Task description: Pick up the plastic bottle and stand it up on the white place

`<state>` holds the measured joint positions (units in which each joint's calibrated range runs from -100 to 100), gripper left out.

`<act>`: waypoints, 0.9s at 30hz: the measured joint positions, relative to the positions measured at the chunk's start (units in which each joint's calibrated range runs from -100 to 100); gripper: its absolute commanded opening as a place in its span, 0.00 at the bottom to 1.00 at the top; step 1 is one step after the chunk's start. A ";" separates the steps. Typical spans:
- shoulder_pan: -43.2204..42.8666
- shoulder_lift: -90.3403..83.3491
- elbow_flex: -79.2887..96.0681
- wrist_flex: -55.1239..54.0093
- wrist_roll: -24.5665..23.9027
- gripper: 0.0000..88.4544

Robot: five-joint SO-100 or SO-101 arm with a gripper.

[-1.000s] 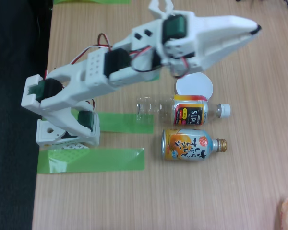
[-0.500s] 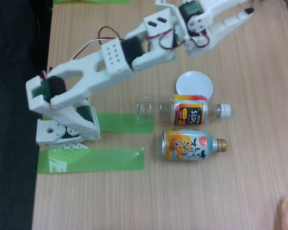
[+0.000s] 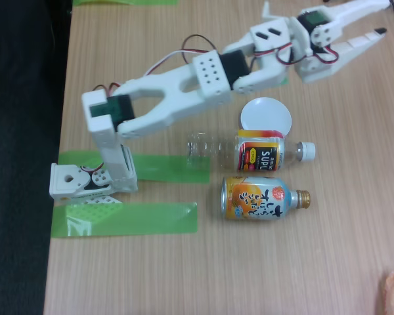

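In the fixed view the plastic bottle point(image 3: 249, 150) is lying on its side on the desk point(image 3: 315, 262), white cap pointing toward three o'clock, with the white place point(image 3: 265, 115) sitting just beside it at twelve o'clock and an orange can point(image 3: 262, 197) lying alongside at six o'clock. The pincer point(image 3: 379, 27) is hanging well apart at about one o'clock, gripping nothing, its fingers partly open. Green tape strips point(image 3: 125, 219) are lying at eight o'clock by the arm's base.

plastic bottle point(image 3: 249, 149) – clear glossy plastic | table point(image 3: 282, 262) – matt wood grain
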<state>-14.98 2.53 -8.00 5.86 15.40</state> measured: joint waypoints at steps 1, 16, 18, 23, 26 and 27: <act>0.00 1.35 -0.81 0.00 0.58 0.23; 6.43 7.83 -13.74 37.04 9.20 0.28; 6.57 7.83 -13.92 39.59 10.41 0.28; 6.57 7.83 -14.01 47.49 14.98 0.28; 6.35 7.83 -14.01 53.10 18.30 0.28; 6.20 7.83 -14.01 54.80 19.03 0.28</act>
<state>-8.78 10.35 -22.01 60.66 34.44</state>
